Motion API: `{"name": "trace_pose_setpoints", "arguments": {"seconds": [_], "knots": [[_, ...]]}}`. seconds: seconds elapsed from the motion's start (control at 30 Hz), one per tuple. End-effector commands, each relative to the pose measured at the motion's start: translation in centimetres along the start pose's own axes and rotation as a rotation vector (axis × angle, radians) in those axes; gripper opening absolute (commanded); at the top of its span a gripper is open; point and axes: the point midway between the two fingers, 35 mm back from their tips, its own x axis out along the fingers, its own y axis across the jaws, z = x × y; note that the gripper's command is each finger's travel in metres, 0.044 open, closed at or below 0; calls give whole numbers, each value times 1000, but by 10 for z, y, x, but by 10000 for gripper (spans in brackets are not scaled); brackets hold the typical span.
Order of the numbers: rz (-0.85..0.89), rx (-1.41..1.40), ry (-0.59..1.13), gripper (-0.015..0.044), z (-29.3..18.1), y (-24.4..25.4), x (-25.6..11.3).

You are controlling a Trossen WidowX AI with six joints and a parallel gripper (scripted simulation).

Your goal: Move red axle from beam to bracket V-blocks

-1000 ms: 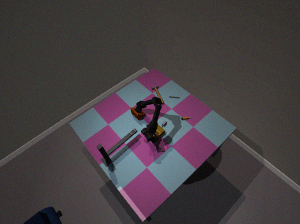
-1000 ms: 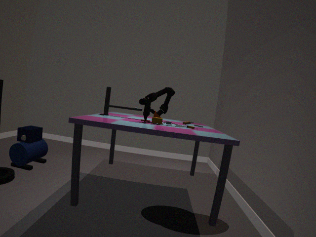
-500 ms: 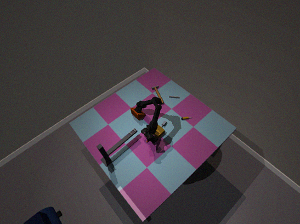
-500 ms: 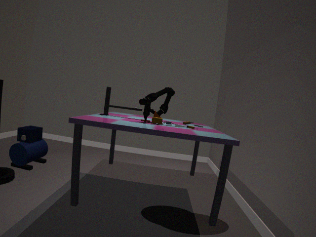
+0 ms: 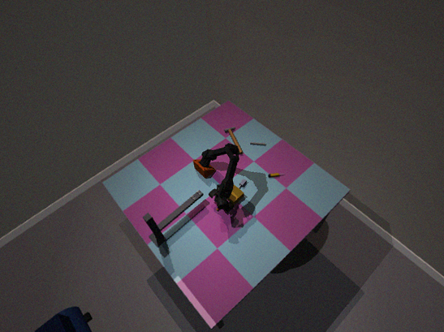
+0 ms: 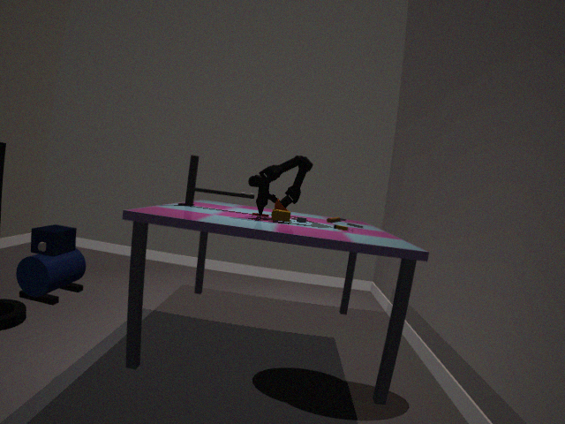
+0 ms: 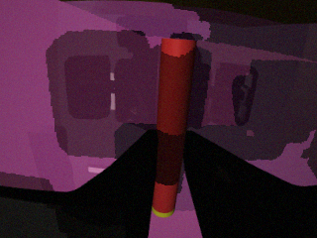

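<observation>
Nearest, a little in from the front edge of the counter [image 5: 273, 233] [image 6: 274, 234] as the exterior view has it, the gripper [image 5: 222, 207] [image 6: 260, 214] [image 7: 169, 138] points down low over a pink square, pinching the red axle [image 5: 218, 209] [image 6: 255, 214] [image 7: 174, 94] between its fingers. The axle lies lengthwise between the fingertips, its yellow-rimmed end toward the wrist camera's lower side, and it looks to be out of any hole; whether it touches the counter I cannot tell. Just beside it sits a yellow block [image 5: 236, 194] [image 6: 281, 215], probably the beam, upright on the counter. If so, the pulling-out is done and the beam stands on its own; the grip seems made too. Toward the right edge lies a screwdriver [image 5: 274, 175] [image 6: 341, 227]. Deeper in, toward the left edge, a dark post [image 5: 154, 228] [image 6: 192, 177] carries a bar [image 5: 177, 213] [image 6: 223, 193], likely the bracket, with small fittings [image 5: 195, 195] [image 6: 247, 195] at its free end that I take for the V-blocks. Toward the far right corner lies a hammer [image 5: 234, 140] [image 6: 335, 220]. What remains is lifting the axle, turning it to suit the V-blocks, setting it down, opening the fingers and backing away without a touch.
</observation>
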Motion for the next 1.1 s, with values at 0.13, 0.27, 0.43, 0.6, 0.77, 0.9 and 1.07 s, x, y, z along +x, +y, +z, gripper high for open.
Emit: {"name": "trace_pose_setpoints", "arguments": {"seconds": [0.13,0.27,0.43,0.6,0.77,0.9,1.07], "knots": [[-11,-4,13,0,-5,-6,-45],[-11,-1,14,0,-6,-7,-67],[-12,4,13,0,-7,-8,-92],[-12,9,12,0,-7,-8,-116],[-12,16,10,0,-6,-8,-131],[-12,18,12,0,-9,-6,-132],[-12,21,20,0,-29,17,-135]]}}
